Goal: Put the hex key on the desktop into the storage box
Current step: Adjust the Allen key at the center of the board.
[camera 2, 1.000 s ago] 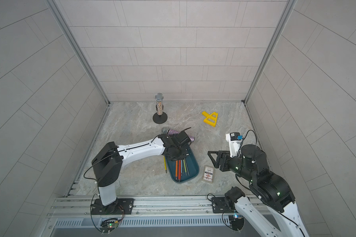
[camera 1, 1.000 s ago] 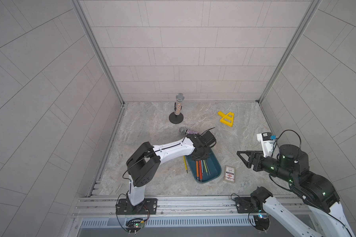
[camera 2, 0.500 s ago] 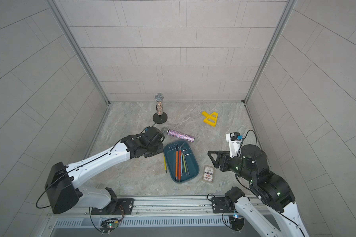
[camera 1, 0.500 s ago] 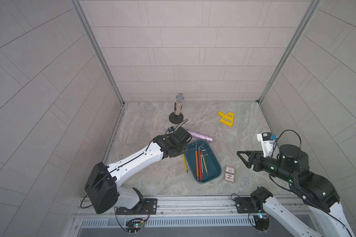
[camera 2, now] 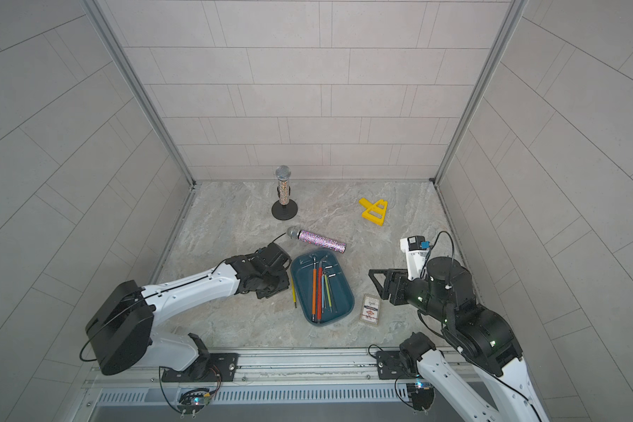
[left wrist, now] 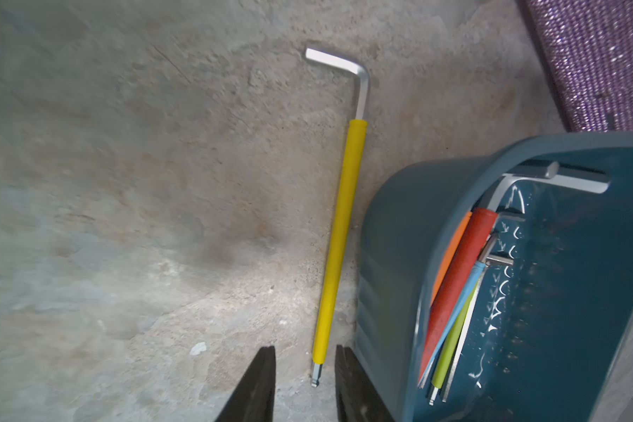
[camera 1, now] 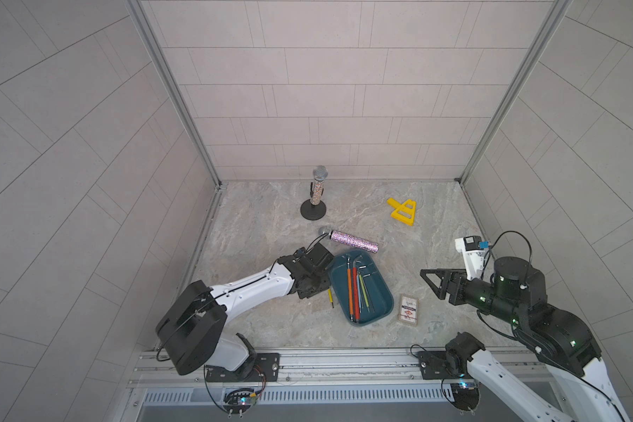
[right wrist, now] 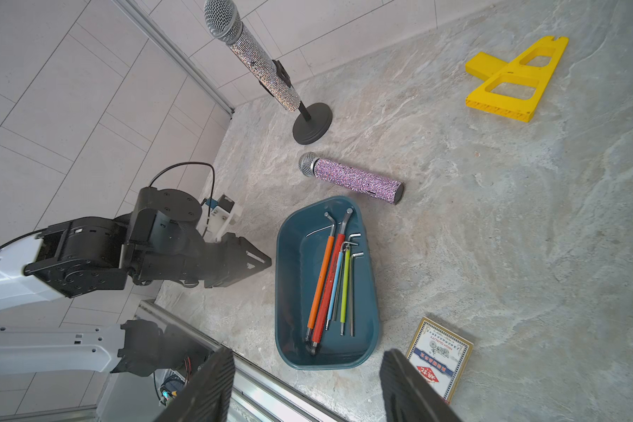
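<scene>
Left wrist view: marbled grey worktop [left wrist: 125,182], then teal box [left wrist: 391,237] loaded with orange, red, blue and green keys, standing just beside the lone yellow-sleeved hex key [left wrist: 338,237], which lies flat on the worktop outside it. Left claw [left wrist: 304,349] open, fingers either side of that key's straight tip, a gap showing on both sides. Right claw [right wrist: 307,352] spread wide and empty, well apart from the box on its other side.
</scene>
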You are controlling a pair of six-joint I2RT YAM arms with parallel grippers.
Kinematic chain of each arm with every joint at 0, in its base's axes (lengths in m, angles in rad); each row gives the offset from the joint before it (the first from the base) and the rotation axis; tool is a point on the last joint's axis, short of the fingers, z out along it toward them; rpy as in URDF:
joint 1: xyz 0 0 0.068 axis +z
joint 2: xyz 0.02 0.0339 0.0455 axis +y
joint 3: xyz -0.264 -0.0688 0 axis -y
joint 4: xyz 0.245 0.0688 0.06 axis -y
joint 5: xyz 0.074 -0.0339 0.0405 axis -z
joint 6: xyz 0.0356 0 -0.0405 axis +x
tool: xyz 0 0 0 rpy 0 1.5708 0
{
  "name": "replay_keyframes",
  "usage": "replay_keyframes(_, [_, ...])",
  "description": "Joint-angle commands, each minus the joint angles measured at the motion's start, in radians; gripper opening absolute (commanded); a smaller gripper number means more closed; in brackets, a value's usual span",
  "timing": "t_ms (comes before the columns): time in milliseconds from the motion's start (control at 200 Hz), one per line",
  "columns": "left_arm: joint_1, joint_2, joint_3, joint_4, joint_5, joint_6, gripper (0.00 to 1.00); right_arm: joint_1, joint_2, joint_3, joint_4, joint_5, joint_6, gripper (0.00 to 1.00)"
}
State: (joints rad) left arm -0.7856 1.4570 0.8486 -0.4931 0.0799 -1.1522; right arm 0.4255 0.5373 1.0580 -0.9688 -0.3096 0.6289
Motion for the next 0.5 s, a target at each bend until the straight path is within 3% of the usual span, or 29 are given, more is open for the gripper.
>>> replay_keyframes(0, [0.003,0.041,-0.005,0.052,0.055,-0.014,0.36,0.005,-0.001,-0.007,0.013,0.0,-0.003,0.68])
replay_keyframes(495, [0.003,0.13,-0.025,0.123,0.089,-0.027,0.37,0.005,-0.003,-0.006,0.012,0.001,-0.004,0.69])
